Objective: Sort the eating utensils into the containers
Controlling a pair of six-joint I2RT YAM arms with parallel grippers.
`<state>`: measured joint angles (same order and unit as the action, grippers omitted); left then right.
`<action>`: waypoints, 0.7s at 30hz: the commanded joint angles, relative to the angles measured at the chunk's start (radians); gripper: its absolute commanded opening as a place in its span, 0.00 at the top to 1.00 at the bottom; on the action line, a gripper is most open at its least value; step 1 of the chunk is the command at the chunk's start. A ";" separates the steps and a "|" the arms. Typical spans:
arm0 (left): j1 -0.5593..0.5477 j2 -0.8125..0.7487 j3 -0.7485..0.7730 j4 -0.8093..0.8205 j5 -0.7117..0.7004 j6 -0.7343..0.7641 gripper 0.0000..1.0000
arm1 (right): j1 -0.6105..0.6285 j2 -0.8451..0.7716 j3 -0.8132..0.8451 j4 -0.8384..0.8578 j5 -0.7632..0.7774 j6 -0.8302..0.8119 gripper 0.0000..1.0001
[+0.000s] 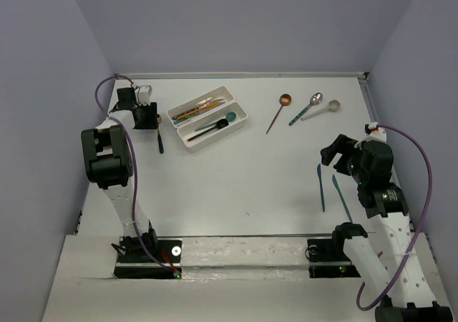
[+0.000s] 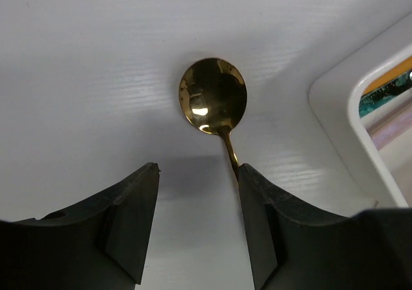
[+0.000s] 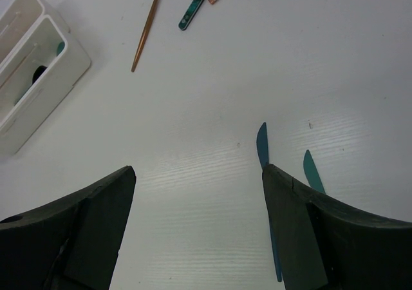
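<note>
1. Left tool (image 2: 196, 171): fingers apart, gripping nothing.
2. Gold spoon (image 2: 213, 96) lies on the desk (image 1: 236, 186) left of the trays (image 1: 179, 130). Its long axis runs near-far, bowl pointing away from the tool, handle end hidden behind one finger.
3. Right tool (image 3: 199, 171): fingers apart, empty. Two teal knives (image 3: 262, 145) lie beside it, tips pointing away.

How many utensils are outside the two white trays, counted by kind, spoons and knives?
Spoons: 4 (gold spoon, copper spoon, silver spoon, cream spoon)
Knives: 2 (left teal knife, right teal knife)
Total: 6
</note>
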<state>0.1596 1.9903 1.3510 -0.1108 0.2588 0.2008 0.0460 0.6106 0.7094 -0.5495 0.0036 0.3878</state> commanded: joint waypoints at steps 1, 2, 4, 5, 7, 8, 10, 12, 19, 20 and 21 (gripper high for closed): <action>-0.012 -0.091 -0.070 0.045 0.043 -0.014 0.37 | -0.006 -0.014 0.002 0.045 0.004 -0.018 0.14; -0.017 -0.100 -0.081 0.052 0.048 -0.011 0.37 | -0.006 -0.011 0.002 0.046 0.004 -0.018 0.14; -0.025 -0.126 -0.110 0.054 0.045 0.002 0.37 | -0.006 -0.009 0.002 0.045 0.004 -0.017 0.14; -0.035 -0.134 -0.122 0.056 0.040 0.009 0.37 | -0.006 -0.009 0.004 0.045 0.004 -0.018 0.14; -0.049 -0.145 -0.145 0.053 0.017 0.029 0.37 | -0.006 -0.009 0.002 0.045 0.004 -0.018 0.14; -0.057 -0.145 -0.164 0.046 0.010 0.035 0.37 | -0.006 -0.009 0.002 0.045 0.004 -0.018 0.14; -0.074 -0.137 -0.176 0.037 -0.019 0.040 0.37 | -0.006 -0.008 0.002 0.045 0.004 -0.015 0.14; -0.075 -0.127 -0.181 0.031 -0.047 0.038 0.38 | -0.006 -0.006 0.002 0.045 0.004 -0.017 0.14; -0.081 -0.116 -0.220 0.014 -0.082 0.057 0.53 | -0.006 -0.014 0.002 0.045 0.004 -0.018 0.14; -0.086 -0.117 -0.233 0.011 -0.085 0.060 0.58 | -0.006 -0.014 0.002 0.046 0.004 -0.018 0.14; -0.088 -0.119 -0.237 0.013 -0.087 0.063 0.71 | -0.006 -0.015 0.002 0.045 0.004 -0.017 0.14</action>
<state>0.0784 1.8946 1.1625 -0.0547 0.1970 0.2455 0.0460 0.6086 0.7094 -0.5495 0.0032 0.3878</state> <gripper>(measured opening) 0.431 0.855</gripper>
